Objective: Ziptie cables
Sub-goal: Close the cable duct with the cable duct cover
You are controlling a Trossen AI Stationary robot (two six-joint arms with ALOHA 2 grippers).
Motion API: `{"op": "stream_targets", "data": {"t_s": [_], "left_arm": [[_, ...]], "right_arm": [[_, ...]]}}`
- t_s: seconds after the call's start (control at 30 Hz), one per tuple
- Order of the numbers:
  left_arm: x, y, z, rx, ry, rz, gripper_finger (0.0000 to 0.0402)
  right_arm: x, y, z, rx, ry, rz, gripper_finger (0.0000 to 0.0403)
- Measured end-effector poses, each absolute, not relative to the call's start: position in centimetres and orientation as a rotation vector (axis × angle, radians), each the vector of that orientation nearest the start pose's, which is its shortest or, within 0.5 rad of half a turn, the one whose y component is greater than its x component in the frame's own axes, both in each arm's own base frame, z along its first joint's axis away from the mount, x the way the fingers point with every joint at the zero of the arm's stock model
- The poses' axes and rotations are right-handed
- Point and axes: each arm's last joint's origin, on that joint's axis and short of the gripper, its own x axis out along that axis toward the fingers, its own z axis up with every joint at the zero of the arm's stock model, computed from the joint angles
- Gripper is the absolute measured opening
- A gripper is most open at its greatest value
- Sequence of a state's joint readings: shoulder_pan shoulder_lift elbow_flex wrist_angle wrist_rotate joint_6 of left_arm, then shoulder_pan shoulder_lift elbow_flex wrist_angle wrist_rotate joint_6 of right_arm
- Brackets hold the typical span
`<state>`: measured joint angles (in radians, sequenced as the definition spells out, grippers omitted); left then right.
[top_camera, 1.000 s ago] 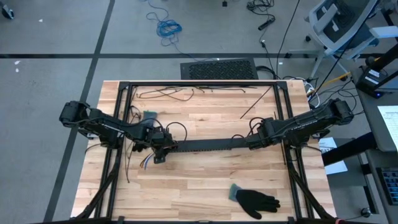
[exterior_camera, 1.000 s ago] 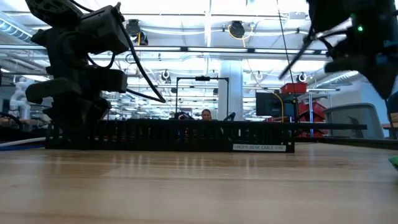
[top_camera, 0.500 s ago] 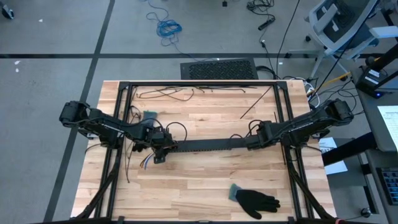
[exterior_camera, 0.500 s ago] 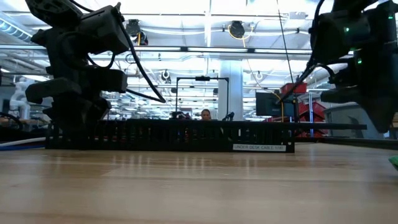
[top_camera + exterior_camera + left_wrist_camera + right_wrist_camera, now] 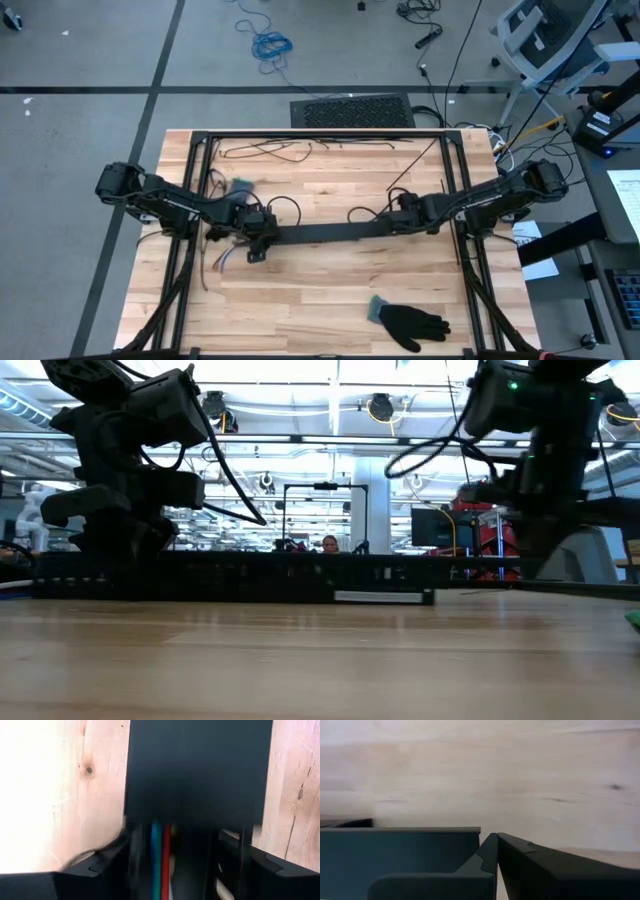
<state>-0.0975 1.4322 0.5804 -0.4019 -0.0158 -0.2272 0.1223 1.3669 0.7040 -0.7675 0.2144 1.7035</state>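
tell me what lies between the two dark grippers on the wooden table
In the high view, the long black slotted strip spans from the left gripper to the right gripper.

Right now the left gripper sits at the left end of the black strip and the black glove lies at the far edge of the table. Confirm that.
One thing is wrong: the black glove lies at the near edge of the table, as the high view shows. The left gripper does sit at the left end of the black strip.

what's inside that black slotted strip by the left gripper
Blue, red and white cables run into the black slotted strip between the left gripper fingers; its dark body hides them farther along.
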Motion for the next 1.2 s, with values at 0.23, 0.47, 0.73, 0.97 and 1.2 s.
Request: {"op": "stream_targets", "data": {"t_s": [0.23, 0.47, 0.73, 0.97, 1.2], "left_arm": [[21.9, -2.1, 12.8, -0.122, 1.254, 0.07, 0.027], [21.5, -2.1, 12.8, -0.127, 1.3, 0.073, 0.027], [21.3, -2.1, 13.4, -0.083, 1.3, 0.035, 0.0269], [21.3, -2.1, 13.4, -0.083, 1.302, 0.035, 0.0263], [21.3, -2.1, 13.4, -0.08, 1.302, 0.035, 0.0228]], "right_arm": [[21.7, 1.4, 16.5, 1.155, 0.891, -1.133, 0.0], [20.6, 1.4, 16.3, 1.114, 1.01, -1.188, 0.0], [20.5, 1.4, 16.3, 1.082, 1.035, -1.175, 0.0], [20.3, 1.4, 16.3, 1.06, 1.058, -1.179, 0.0], [20.1, 1.4, 16.3, 1.028, 1.088, -1.179, 0.0]]}}
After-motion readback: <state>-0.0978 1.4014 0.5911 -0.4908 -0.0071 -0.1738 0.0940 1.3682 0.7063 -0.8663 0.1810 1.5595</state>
